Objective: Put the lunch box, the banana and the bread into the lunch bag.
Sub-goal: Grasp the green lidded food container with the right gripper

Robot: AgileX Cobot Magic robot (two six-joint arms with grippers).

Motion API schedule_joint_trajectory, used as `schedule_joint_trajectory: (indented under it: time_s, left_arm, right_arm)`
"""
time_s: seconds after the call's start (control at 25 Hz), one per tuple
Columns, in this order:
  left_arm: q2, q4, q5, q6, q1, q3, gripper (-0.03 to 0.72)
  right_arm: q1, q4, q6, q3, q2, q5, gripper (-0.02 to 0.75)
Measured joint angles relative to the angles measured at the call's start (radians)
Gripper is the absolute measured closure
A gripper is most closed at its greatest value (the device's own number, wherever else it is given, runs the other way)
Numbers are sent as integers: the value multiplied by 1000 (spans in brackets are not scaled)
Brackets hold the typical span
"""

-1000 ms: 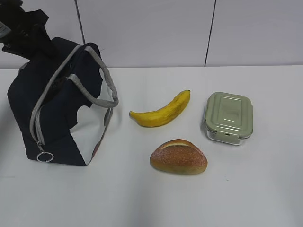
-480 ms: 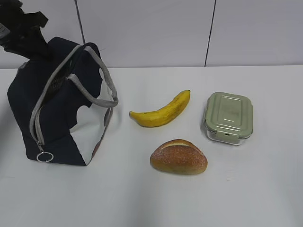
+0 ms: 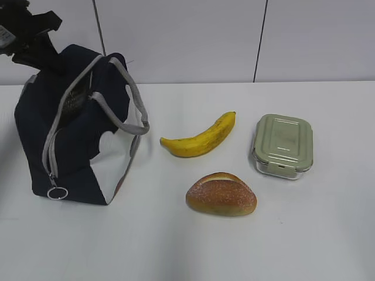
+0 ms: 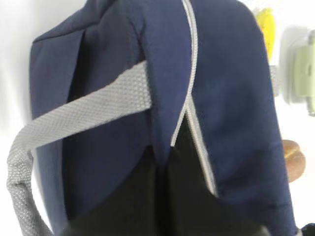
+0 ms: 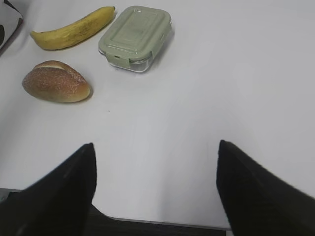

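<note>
The navy lunch bag [image 3: 76, 146] stands at the left, its zipper partly open. My left gripper [image 3: 50, 58] is shut on the fabric at the bag's top rear edge; in the left wrist view it [image 4: 165, 157] pinches the bag [image 4: 231, 98] beside the zipper's end. The banana [image 3: 200, 137], the bread [image 3: 221, 194] and the lunch box [image 3: 283, 145] lie on the table to the right of the bag. My right gripper [image 5: 155, 162] is open and empty, high over the table's near edge, with the bread [image 5: 55, 81], banana [image 5: 71, 28] and lunch box [image 5: 136, 37] ahead of it.
The bag's grey handle [image 3: 126, 111] hangs over its right side toward the banana, and the other handle [image 4: 83, 113] droops at the back. The zipper's ring pull [image 3: 58, 193] hangs low at the bag's front. A white wall stands behind the white table [image 3: 328, 234].
My left gripper has closed on the bag's top edge. The bag has been pulled more upright and its base has stayed in place. Banana, bread and lunch box have not moved.
</note>
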Motion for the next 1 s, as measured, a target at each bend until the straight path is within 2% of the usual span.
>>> schedule_joint_trajectory:
  time_s: [0.24, 1.0]
  left_arm:
    - [0, -87, 0, -2, 0, 0, 690]
    - [0, -93, 0, -2, 0, 0, 690]
  right_arm:
    - [0, 0, 0, 0, 0, 0, 176]
    - [0, 22, 0, 0, 0, 0, 176]
